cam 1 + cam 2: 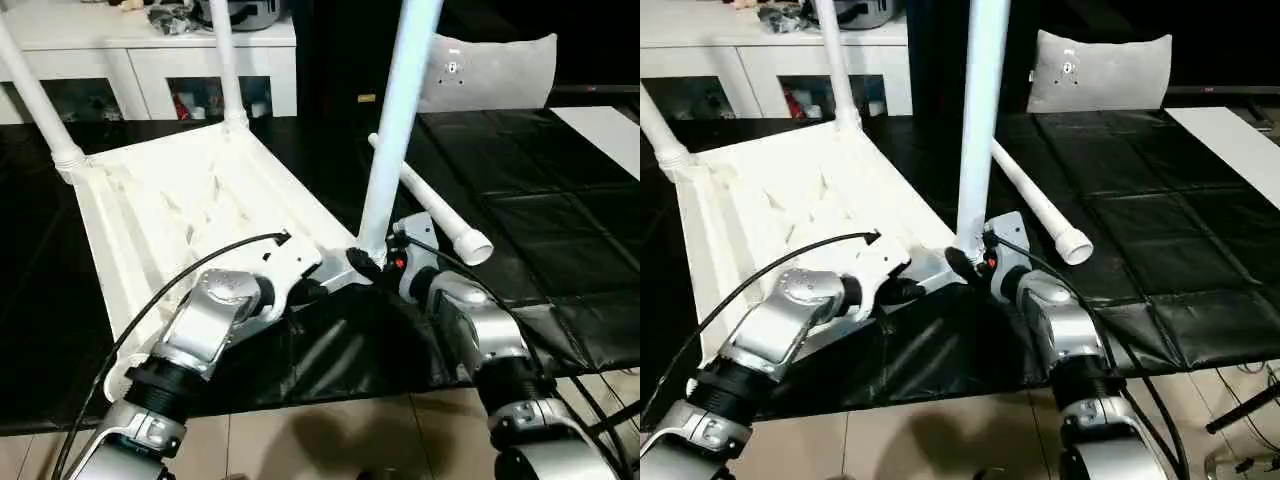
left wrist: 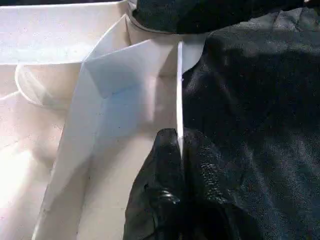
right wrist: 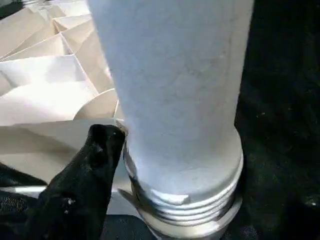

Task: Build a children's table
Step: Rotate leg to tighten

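The left gripper point(image 2: 180, 150) pinched the thin rim of the upturned tabletop point(image 1: 170, 210) on the black mat point(image 1: 560, 200). The right gripper point(image 1: 375, 262) stood spread around the base of the upright leg point(image 1: 395, 130), one finger point(image 3: 95, 150) touching it. The plastic looked light, stiff and slippery, best held low near the socket. A loose leg point(image 1: 440, 215) lay just beside.

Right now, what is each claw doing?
Left claw: shut on the table top's rim.
Right claw: around the base of the upright leg; whether it grips cannot be told.

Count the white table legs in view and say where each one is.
4: far-left corner leg, far-right corner leg, near-right corner leg, and a loose leg lying on the black mat.
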{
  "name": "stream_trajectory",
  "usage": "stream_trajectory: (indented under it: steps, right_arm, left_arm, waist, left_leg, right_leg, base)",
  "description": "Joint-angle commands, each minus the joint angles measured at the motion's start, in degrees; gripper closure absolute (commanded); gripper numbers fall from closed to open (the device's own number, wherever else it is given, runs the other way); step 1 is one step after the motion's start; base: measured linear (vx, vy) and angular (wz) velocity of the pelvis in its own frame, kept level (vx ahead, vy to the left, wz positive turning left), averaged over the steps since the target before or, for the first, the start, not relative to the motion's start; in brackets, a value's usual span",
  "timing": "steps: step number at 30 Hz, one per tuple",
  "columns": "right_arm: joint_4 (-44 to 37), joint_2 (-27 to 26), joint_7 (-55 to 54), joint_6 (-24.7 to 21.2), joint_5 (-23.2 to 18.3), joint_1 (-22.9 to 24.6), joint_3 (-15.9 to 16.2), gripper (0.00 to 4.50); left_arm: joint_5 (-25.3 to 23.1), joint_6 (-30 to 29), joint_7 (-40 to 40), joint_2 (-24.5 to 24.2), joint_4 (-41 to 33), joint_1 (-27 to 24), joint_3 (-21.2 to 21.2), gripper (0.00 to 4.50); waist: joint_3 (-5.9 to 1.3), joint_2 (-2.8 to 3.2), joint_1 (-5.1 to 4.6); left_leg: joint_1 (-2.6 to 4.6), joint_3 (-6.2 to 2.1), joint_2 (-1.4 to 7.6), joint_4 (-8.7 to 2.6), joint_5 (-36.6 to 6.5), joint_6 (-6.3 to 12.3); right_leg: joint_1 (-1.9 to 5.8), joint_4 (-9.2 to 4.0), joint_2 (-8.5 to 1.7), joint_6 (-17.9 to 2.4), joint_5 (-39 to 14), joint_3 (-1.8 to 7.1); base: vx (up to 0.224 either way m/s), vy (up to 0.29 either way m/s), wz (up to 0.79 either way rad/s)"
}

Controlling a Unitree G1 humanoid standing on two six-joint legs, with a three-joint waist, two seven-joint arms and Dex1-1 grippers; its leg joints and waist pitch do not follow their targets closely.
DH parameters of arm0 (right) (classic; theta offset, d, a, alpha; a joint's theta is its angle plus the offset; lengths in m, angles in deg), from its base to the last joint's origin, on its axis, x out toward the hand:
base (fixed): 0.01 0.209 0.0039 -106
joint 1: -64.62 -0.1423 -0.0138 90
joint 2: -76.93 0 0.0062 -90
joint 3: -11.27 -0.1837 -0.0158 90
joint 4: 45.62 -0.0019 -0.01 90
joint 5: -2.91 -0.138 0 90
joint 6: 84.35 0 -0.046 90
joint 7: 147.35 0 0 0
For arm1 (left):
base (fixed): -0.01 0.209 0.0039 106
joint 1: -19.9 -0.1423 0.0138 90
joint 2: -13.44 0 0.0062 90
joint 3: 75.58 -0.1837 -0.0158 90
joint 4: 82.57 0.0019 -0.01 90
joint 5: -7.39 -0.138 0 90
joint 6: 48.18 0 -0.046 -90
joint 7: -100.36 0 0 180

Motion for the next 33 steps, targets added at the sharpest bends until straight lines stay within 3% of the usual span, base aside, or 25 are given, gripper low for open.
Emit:
stream_trajectory:
  steps: [1, 6, 7, 9, 12, 16, 21, 25, 26, 28, 33]
  right_arm:
    - [-0.8, -0.8, 5.1, -0.6, -0.9, 2.3, 3.5, 0.50]
    - [-5.4, 5.4, 13.6, 2.8, -2.4, 6.0, 4.0, 0.05]
    - [-6.7, 8.2, 17.0, 3.4, -3.8, 6.6, 2.4, 0.05]
    - [-7.2, 9.6, 18.7, 3.6, -4.3, 6.7, 1.8, 0.05]
    - [-8.7, 14.8, 25.1, 5.1, -4.9, 6.5, 1.3, 0.05]
    - [-8.8, 18.9, 31.4, 6.8, -3.9, 4.6, 3.8, 0.05]
    - [-7.1, 20.3, 35.8, 9.4, -2.1, 2.3, 6.7, 0.05]
    - [-5.3, 20.2, 39.4, 11.6, -0.8, 0.4, 9.7, 0.05]
    - [-4.9, 19.9, 39.7, 11.6, -0.7, 0.1, 10.1, 0.31]
    - [-3.9, 19.4, 40.3, 11.9, -0.4, -0.5, 10.7, 0.38]
    - [-1.8, 18.4, 41.0, 13.4, 0.2, -1.3, 12.2, 0.83]
  left_arm:
    - [-1.0, 0.8, -1.7, 0.8, -2.6, 1.5, -0.7, 4.50]
    - [-3.0, 5.6, -0.2, -2.5, -1.0, 0.8, -2.5, 4.50]
    - [-2.7, 7.3, 1.7, -4.2, 0.0, 0.8, -3.1, 4.50]
    - [-2.5, 8.0, 3.0, -5.0, 0.5, 0.7, -3.2, 4.50]
    - [-1.9, 12.6, 9.0, -9.1, 2.4, 0.8, -4.7, 4.50]
    - [-1.4, 21.1, 18.4, -14.2, 3.7, 1.2, -7.9, 4.50]
    - [-1.5, 25.4, 24.8, -16.5, 5.3, 2.3, -10.2, 4.50]
    - [-1.3, 29.3, 29.4, -17.2, 6.9, 3.5, -12.0, 4.50]
    - [-1.3, 29.8, 29.9, -17.1, 7.1, 3.7, -12.2, 4.50]
    - [-1.1, 30.8, 30.7, -16.6, 7.7, 4.2, -12.5, 4.50]
    - [-1.4, 32.5, 31.2, -15.4, 9.2, 5.1, -12.9, 4.50]
  waist:
    - [-2.85, -0.23, 0.38]
    - [-3.21, -0.24, 1.69]
    - [-3.28, 0.00, 1.95]
    - [-3.33, -0.29, 1.81]
    - [-3.49, -0.25, 2.09]
    - [-3.50, -0.13, 2.27]
    - [-3.40, 0.11, 2.70]
    - [-3.48, -0.05, 3.91]
    - [-3.48, -0.02, 4.11]
    - [-3.54, -0.22, 4.62]
    - [-3.61, -0.25, 4.75]
  left_leg:
    - [0.92, -1.01, 1.68, -4.50, -23.5, 1.57]
    - [0.45, -0.48, 1.89, -4.28, -18.0, 3.33]
    - [0.40, -0.48, 1.85, -4.22, -17.2, 3.48]
    - [0.08, -0.47, 1.78, -4.18, -16.6, 3.80]
    - [0.17, -0.36, 1.83, -3.99, -15.2, 4.24]
    - [0.27, -0.24, 1.99, -3.97, -14.1, 4.11]
    - [0.66, -0.09, 2.30, -4.05, -14.9, 3.30]
    - [0.93, 0.12, 2.45, -4.00, -14.7, 2.89]
    - [0.99, 0.15, 2.46, -4.02, -14.6, 2.84]
    - [0.95, 0.17, 2.47, -4.05, -14.2, 2.57]
    - [0.85, 0.14, 2.43, -4.01, -14.0, 2.35]
  right_leg:
    - [1.57, -5.46, -3.98, -6.2, -28.6, 1.83]
    - [2.21, -4.56, -4.11, -8.4, -21.0, 2.39]
    - [2.39, -4.41, -4.11, -8.7, -20.1, 2.36]
    - [2.63, -4.29, -4.03, -8.8, -19.8, 2.29]
    - [2.59, -4.31, -3.99, -9.1, -19.6, 2.29]
    - [2.54, -3.88, -3.76, -10.5, -17.2, 2.24]
    - [2.36, -3.68, -3.81, -11.4, -17.1, 2.32]
    - [2.27, -3.41, -3.88, -12.0, -15.8, 2.46]
    - [2.29, -3.41, -3.92, -11.9, -15.8, 2.51]
    - [2.37, -3.25, -3.98, -11.9, -15.6, 2.53]
    - [2.49, -3.21, -4.08, -11.6, -15.9, 2.51]
  base:
    - [0.000, 0.000, 0.00]
    - [0.000, 0.000, 0.00]
    - [0.000, 0.000, 0.00]
    - [0.000, 0.000, 0.00]
    - [0.000, 0.000, 0.00]
    - [0.000, 0.000, 0.00]
    - [0.000, 0.000, 0.00]
    - [0.000, 0.000, 0.00]
    - [0.000, 0.000, 0.00]
    - [0.000, 0.000, 0.00]
    - [0.000, 0.000, 0.00]
